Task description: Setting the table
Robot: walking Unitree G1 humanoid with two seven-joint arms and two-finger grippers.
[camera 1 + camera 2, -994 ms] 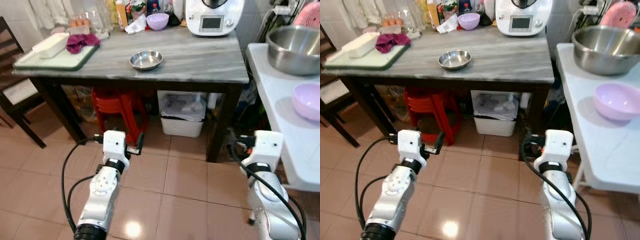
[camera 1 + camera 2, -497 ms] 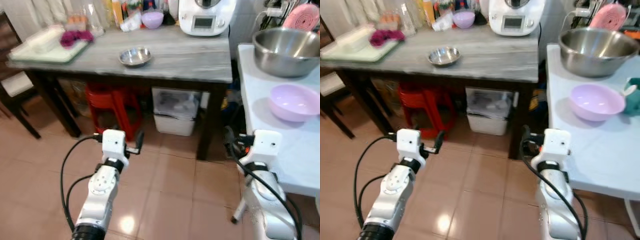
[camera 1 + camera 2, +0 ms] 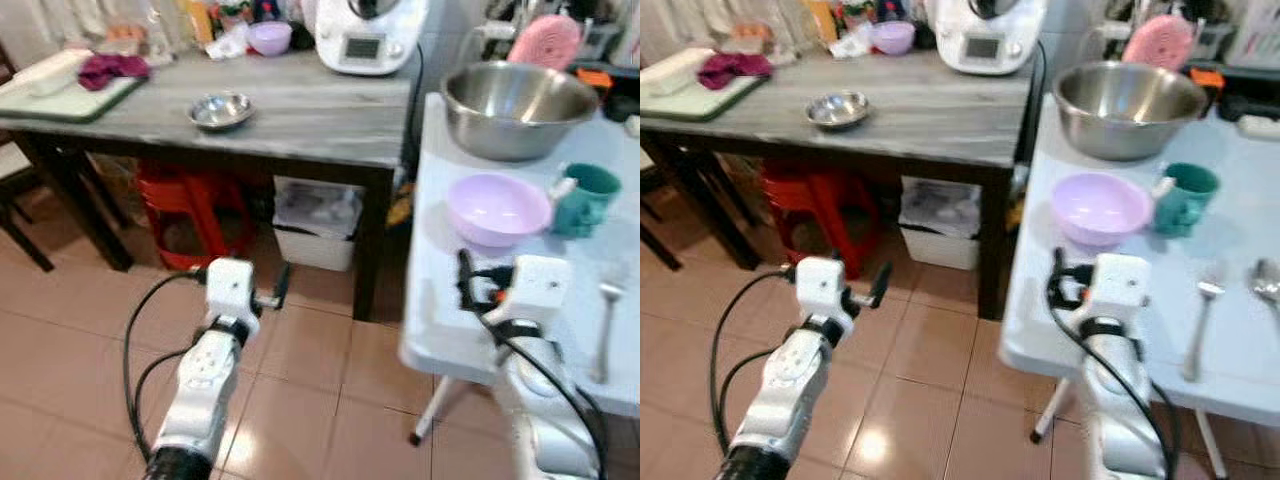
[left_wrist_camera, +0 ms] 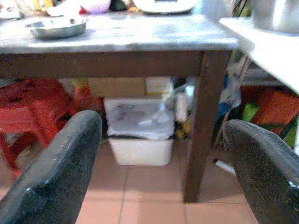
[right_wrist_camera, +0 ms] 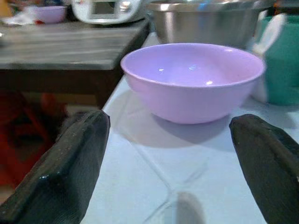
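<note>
Left eye view: a grey counter [image 3: 300, 110] stands at left, a white counter [image 3: 440, 310] at right, tiled floor [image 3: 80, 330] below.
White counter: a lilac bowl [image 3: 497, 208] sits near its left edge; a teal mug [image 3: 585, 198] stands just beside it on the right; a steel mixing bowl [image 3: 517, 95] is behind them; a fork [image 3: 606, 330] lies to the right, and in the right eye view a spoon [image 3: 1266, 283] lies beyond the fork.
Grey counter: a small steel dish [image 3: 221, 109] near the middle; a white appliance [image 3: 368, 35] at the back; a small purple bowl [image 3: 269, 37] beside it; a tray [image 3: 65, 95] with a magenta cloth [image 3: 110, 68] at the far left.
Under grey counter: a red stool [image 3: 195, 205] and a white bin [image 3: 318, 232].
Left end effector [image 3: 282, 285]: at counter height in front of the grey counter, fingers spread wide, empty; its wrist view looks under the counter at the bin.
Right end effector [image 3: 464, 282]: over the front of the white counter, just short of the lilac bowl, fingers [image 5: 70, 172] spread wide, holding nothing; the bowl lies between them in the right wrist view, untouched.
</note>
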